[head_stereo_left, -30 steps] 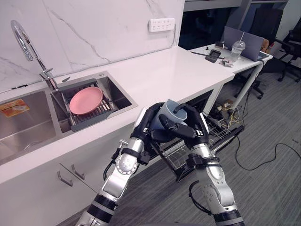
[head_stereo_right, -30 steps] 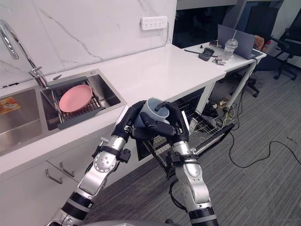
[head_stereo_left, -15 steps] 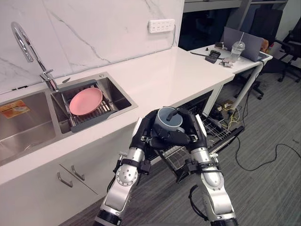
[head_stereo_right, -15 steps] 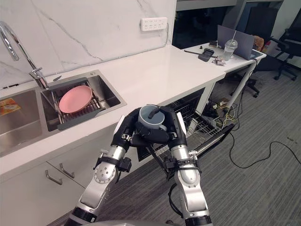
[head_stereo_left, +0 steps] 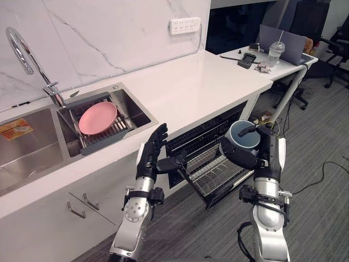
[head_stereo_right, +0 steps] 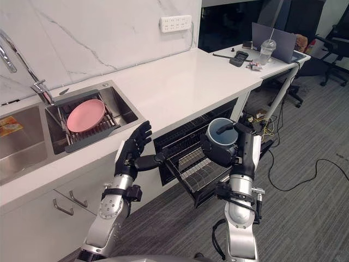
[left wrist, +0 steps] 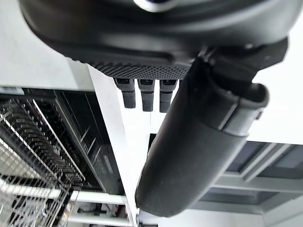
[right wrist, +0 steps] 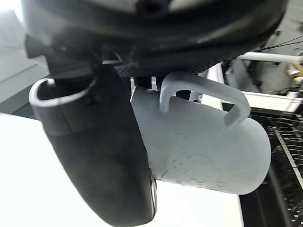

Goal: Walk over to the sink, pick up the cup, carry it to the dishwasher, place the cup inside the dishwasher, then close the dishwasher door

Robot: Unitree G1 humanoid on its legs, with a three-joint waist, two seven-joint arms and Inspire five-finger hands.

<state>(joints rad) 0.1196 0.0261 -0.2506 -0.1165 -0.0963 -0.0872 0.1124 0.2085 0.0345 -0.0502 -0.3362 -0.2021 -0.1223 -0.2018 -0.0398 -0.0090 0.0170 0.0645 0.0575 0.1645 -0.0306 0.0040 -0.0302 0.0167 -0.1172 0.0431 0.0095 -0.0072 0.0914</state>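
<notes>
Above the extended dishwasher rack [head_stereo_left: 210,172], the right hand [head_stereo_left: 268,155] grips the blue-grey cup [head_stereo_left: 244,142], mouth upward, with fingers and thumb curled round its wall. The left hand [head_stereo_left: 152,154] is spread with straight fingers, holding nothing, just in front of the white countertop [head_stereo_left: 202,82] edge, well apart from the cup.

The right hand [right wrist: 156,33] holds a pale grey cup [right wrist: 203,151] against its palm, with the cup's handle [right wrist: 203,92] turned toward the camera. The dark thumb [right wrist: 99,156] lies close along one end of the cup. Beside the other end are the dark wires of the dishwasher rack [right wrist: 284,146], and behind the cup is a bright white surface [right wrist: 28,189].
</notes>
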